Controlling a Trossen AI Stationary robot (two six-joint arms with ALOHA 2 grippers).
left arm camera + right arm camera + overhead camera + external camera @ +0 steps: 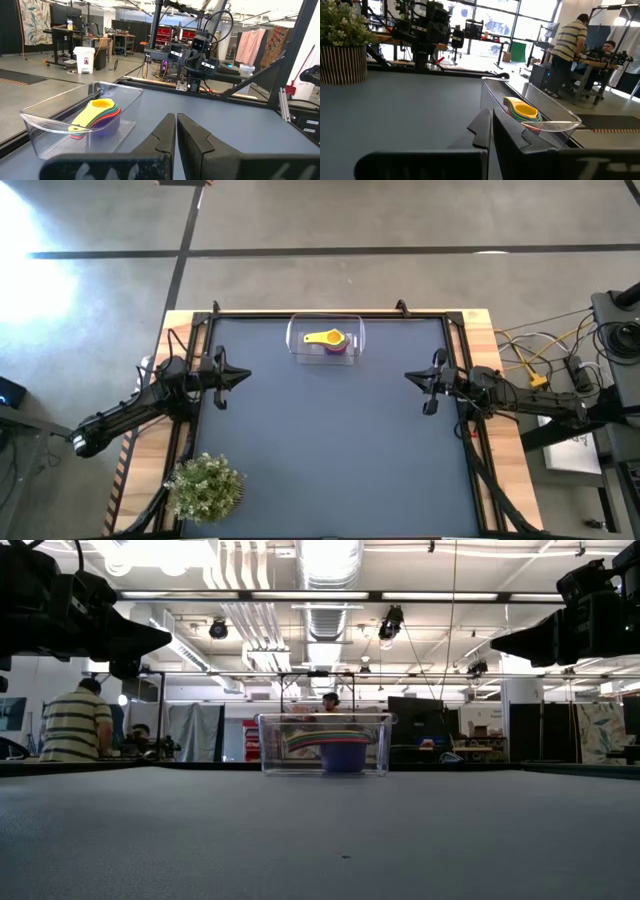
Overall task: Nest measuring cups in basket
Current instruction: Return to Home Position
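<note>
The measuring cups (327, 340) sit stacked one inside another, yellow on top, in the clear basket (300, 345) at the table's far middle; the low view shows the stack (335, 748) on the basket's floor, the wrist views show it too (97, 117) (522, 112). My left gripper (245, 375) hovers shut over the table's left side, well clear of the basket. My right gripper (408, 377) hovers shut over the right side, also clear. Their shut fingers show in the left wrist view (176, 135) and the right wrist view (491, 130).
A small potted plant (205, 487) stands at the table's near left corner. Black rails run along the table's edges. The dark table top between the arms and toward the near edge holds nothing else. People stand at benches in the room beyond (75, 725).
</note>
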